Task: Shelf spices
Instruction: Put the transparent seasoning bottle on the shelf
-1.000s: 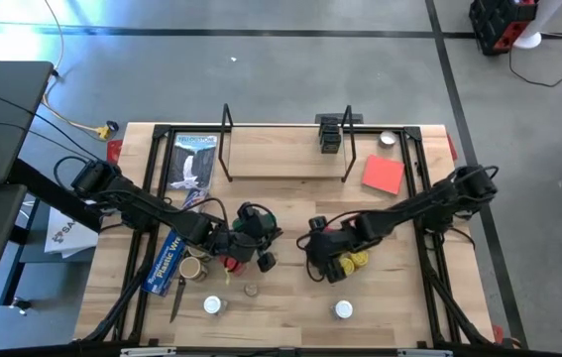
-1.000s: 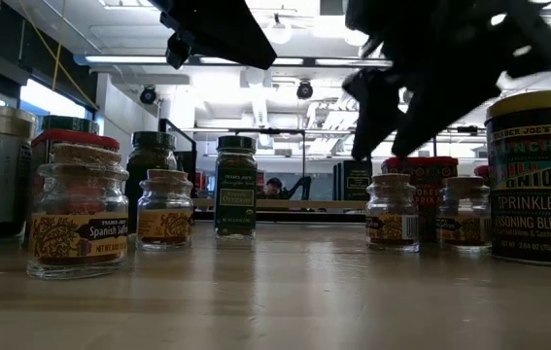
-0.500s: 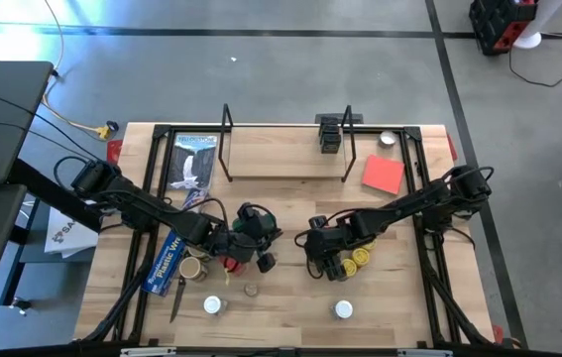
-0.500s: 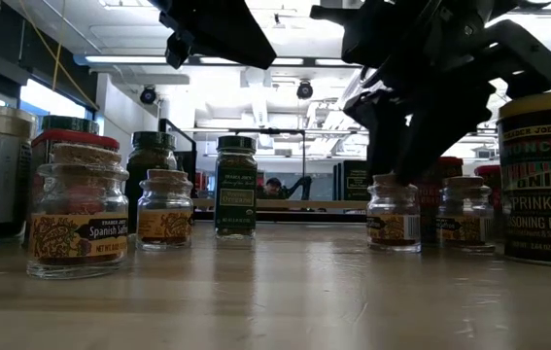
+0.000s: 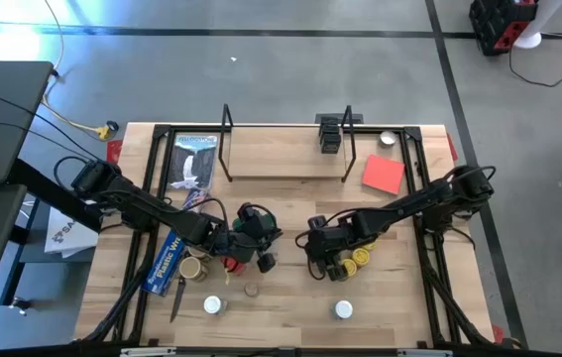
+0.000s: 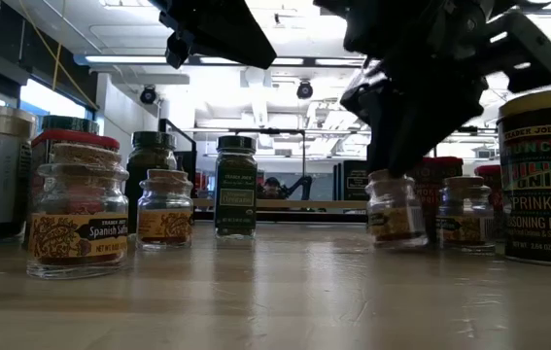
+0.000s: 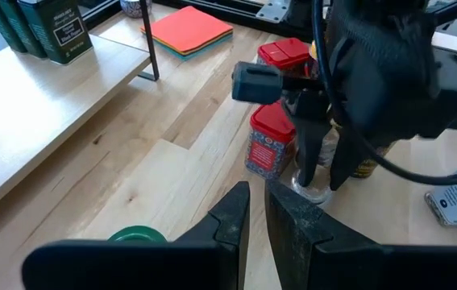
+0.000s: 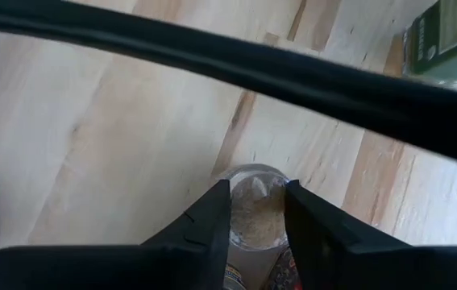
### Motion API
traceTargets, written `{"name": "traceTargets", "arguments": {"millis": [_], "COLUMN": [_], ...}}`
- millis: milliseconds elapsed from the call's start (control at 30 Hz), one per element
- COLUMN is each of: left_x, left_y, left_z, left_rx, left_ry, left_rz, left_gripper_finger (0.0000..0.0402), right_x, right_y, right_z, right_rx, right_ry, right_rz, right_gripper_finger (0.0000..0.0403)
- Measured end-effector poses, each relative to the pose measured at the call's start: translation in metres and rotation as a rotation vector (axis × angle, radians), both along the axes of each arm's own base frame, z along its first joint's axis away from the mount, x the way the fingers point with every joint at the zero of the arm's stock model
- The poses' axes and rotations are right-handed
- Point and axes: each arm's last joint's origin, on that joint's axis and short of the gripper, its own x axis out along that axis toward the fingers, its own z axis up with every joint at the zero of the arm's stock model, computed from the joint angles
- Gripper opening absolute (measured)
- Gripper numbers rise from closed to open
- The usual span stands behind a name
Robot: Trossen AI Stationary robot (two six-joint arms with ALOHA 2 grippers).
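Observation:
My right gripper (image 6: 398,160) is shut on a small clear glass spice jar (image 6: 396,212) with a tan top, near the table's middle. Other spices stand around it: a yellow-lidded tin (image 6: 544,175), more small jars (image 6: 464,214), and red-lidded tins (image 7: 270,143). Left of it, my left gripper (image 7: 257,211) hovers shut and holds nothing, above a green lid (image 7: 135,236). The shelf (image 5: 285,157) stands at the table's far edge with dark tins (image 5: 330,134) on its board. My right gripper pinches the small jar between its two fingers (image 8: 218,213), which stand at opposite sides of its tan top (image 8: 254,208). They come from above, slanting down. The jar leans a little below them; whether its base (image 6: 398,241) is on the table I cannot tell.
A long blue box (image 5: 167,260) lies at the left and a red sheet (image 5: 383,174) at the far right. White-lidded jars (image 5: 343,309) stand near the front edge. More jars (image 6: 79,219) line the table in the low view. Black frame rails (image 5: 429,248) run along the sides.
My right gripper has come down over the small glass jar and shut on its top. The jar, upright before, now leans slightly.

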Motion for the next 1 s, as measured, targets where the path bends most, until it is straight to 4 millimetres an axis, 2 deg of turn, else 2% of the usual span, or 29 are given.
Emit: {"name": "traceTargets", "arguments": {"millis": [300,533,633,867,1000], "left_x": [0.0,0.0,0.0,0.0,0.0], "left_y": [0.0,0.0,0.0,0.0,0.0], "left_z": [0.0,0.0,0.0,0.0,0.0], "left_rx": [0.001,0.001,0.001,0.001,-0.002], "left_ry": [0.0,0.001,0.001,0.001,0.002], "left_rz": [0.0,-0.001,0.0,0.0,-0.003], "left_gripper_finger": [0.0037,0.0037,0.0037,0.0037,0.0037], "right_x": [-0.001,0.0,0.0,-0.002,0.001], "right_y": [-0.001,0.002,0.003,0.006,0.006], "right_z": [0.006,0.009,0.009,0.007,-0.002], "right_rx": [-0.011,0.056,0.076,0.035,0.034], "right_ry": [-0.03,-0.042,-0.036,-0.035,0.009], "right_rz": [-0.001,0.084,0.097,0.089,0.09], "right_gripper_finger": [0.0087,0.0093,0.0121,0.0224,0.0248]}}
